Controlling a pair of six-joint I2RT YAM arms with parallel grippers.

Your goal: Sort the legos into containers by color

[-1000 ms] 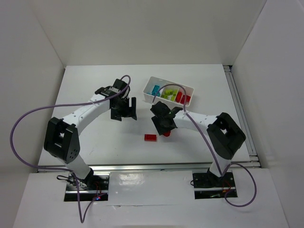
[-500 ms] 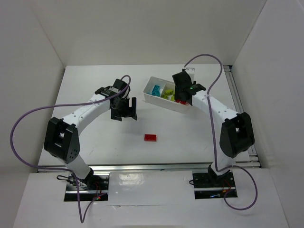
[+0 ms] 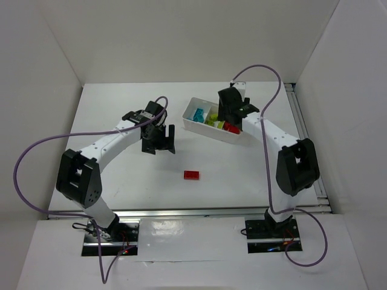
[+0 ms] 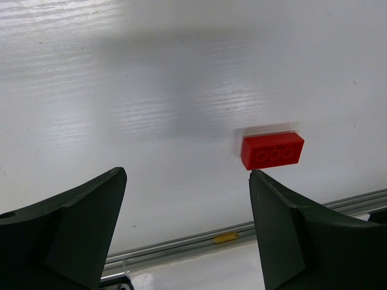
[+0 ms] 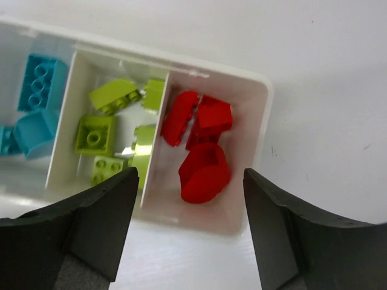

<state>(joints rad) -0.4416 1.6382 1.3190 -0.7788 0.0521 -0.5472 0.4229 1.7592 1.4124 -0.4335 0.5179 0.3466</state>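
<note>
White table (image 3: 121,106), one red lego (image 3: 192,175), three-section tray (image 5: 266,96)

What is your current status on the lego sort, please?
Left gripper open, empty. Right gripper open above tray. One red brick on table. Nothing blocking it.

High top cam shares brick (image 4: 272,150) w/ L wrist, tray (image 5: 264,115) w/ R.

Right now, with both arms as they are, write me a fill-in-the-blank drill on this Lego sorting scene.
The lone brick left on the table is ___. The tray's middle compartment holds ___ bricks. The gripper above the tray belongs to the ___ arm. The left gripper is ___.
Missing: red; green; right; open.
</note>
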